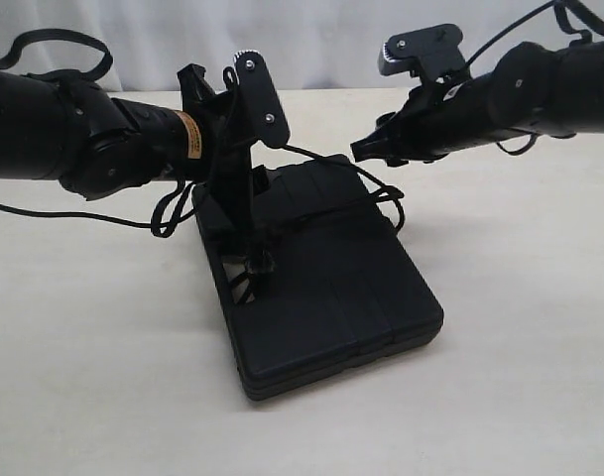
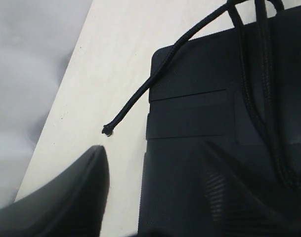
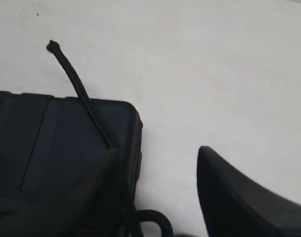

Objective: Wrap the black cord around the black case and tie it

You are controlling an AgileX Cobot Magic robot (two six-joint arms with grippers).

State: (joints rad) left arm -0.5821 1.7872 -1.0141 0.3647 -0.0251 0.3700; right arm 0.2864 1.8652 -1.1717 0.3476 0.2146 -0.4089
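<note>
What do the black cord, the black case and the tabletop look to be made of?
Black cord: braided textile, possibly nylon; woven strands and a knotted tip show.
Black case: probably moulded plastic, matte; fine stippled texture and stepped lid panels.
Table: smooth, cream, low-sheen surface, perhaps laminate; the look leaves the material open.

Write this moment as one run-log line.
left fingers: open | right fingers: open | black cord: across black case, one end past its edge
</note>
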